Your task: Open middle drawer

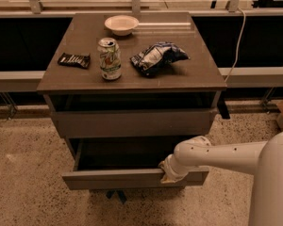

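Observation:
The middle drawer (113, 179) has a flat grey-brown front and is pulled out toward me, showing its shallow dark inside. My gripper (171, 172) sits on the top edge of that front, right of its centre, at the end of my white arm (221, 155), which reaches in from the right. The top drawer (132, 122) above it stands slightly out from the cabinet. The lowest drawer is the open one.
On the cabinet top (198, 76) stand a green-and-white can (109, 59), a crumpled blue chip bag (156, 57), a dark snack bar (74, 60) and a white bowl (121, 24). A cable (236, 36) hangs at the right. A speckled floor (23, 173) surrounds the cabinet.

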